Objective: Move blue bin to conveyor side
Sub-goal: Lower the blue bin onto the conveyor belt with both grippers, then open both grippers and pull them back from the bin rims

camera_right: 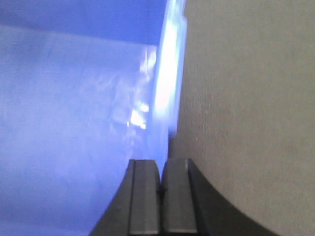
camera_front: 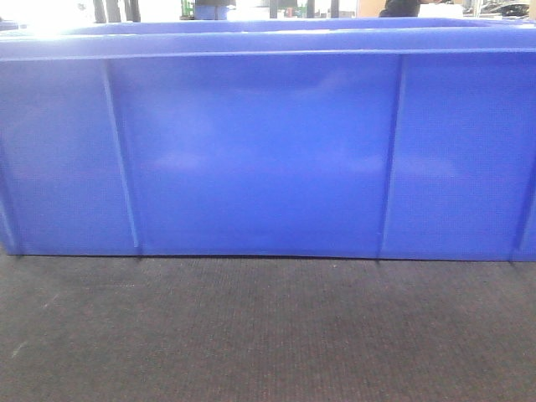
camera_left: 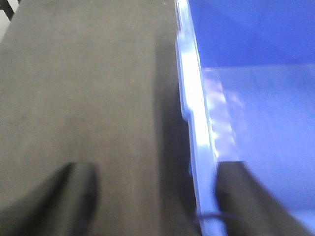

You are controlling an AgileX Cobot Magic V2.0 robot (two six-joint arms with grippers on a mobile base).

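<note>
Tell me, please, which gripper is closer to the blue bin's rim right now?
Right. The right gripper is pinched on the blue bin rim; the left gripper straddles the rim with its fingers apart.

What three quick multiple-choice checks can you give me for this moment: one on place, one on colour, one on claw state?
1. Where does the blue bin stand?
A. on the conveyor
B. on a steel shelf
C. lifted in the air

2. What colour is the conveyor?
A. white
B. dark grey
C. green

3. How is the left claw?
A. shut on nothing
B. out of view
C. open, astride the bin's rim

Answers:
1. A, the bin's base meets the belt in the front view.
2. B, the woven belt looks dark grey.
3. C, one finger is over the belt and one is inside the bin, with the rim between them.
</note>
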